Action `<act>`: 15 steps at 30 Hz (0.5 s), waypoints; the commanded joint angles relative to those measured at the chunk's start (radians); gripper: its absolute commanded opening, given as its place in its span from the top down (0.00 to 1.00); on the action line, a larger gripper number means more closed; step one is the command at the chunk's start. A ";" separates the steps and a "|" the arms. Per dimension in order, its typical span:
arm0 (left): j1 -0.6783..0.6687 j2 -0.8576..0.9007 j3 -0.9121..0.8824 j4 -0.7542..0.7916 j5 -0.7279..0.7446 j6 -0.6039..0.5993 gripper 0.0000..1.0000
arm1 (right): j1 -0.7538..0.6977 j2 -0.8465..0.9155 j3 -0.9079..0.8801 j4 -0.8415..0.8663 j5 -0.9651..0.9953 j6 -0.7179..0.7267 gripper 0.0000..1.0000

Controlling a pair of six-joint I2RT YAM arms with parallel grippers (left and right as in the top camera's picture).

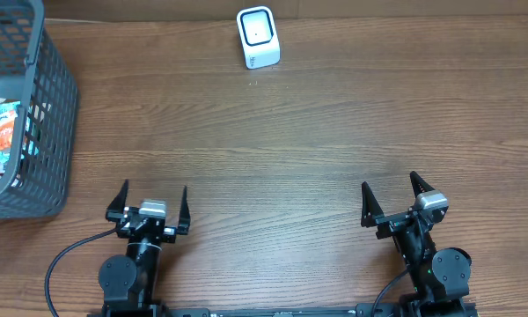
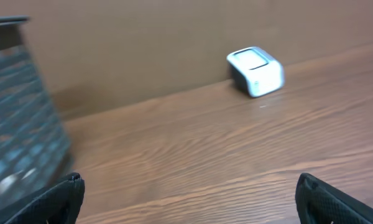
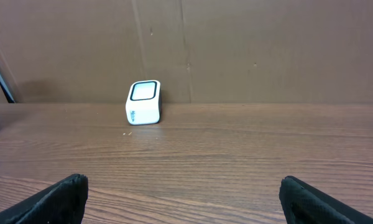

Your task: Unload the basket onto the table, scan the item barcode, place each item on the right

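**Q:** Where do the items lie, taken from the white scanner [image 1: 258,38]?
**A:** Well to its left and nearer the robot, inside the grey mesh basket [image 1: 57,114]. Red-and-white and teal packets [image 1: 2,132] rest in it, their barcodes too small to make out.
**Q:** And the scanner itself?
**A:** It stands at the far edge of the wooden table [image 1: 290,132], dark-framed window tilted toward the robot.
**Q:** The claws?
**A:** On the near side and left of the scanner, the left gripper [image 1: 154,187] has its fingers spread wide, holding nothing. Right of the scanner, the right gripper [image 1: 389,182] is likewise spread and empty. Both are well apart from scanner and basket
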 commanded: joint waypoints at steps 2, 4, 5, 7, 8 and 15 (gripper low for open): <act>-0.007 -0.011 0.000 0.004 0.144 -0.043 0.00 | 0.000 -0.010 -0.011 0.004 -0.002 0.005 0.00; -0.007 -0.011 0.001 0.004 0.144 -0.088 0.00 | 0.000 -0.010 -0.011 0.004 -0.002 0.005 0.00; -0.007 -0.011 0.001 0.004 0.144 -0.108 0.00 | 0.000 -0.010 -0.011 0.004 -0.002 0.005 0.00; -0.007 -0.011 0.001 0.002 0.145 -0.145 0.00 | 0.000 -0.010 -0.011 0.004 -0.002 0.005 0.00; -0.007 -0.011 0.002 -0.001 0.145 -0.161 0.00 | 0.000 -0.010 -0.011 0.004 -0.002 0.005 0.00; -0.007 -0.011 0.041 -0.084 0.144 -0.214 0.00 | 0.000 -0.010 -0.011 0.003 -0.002 0.005 0.00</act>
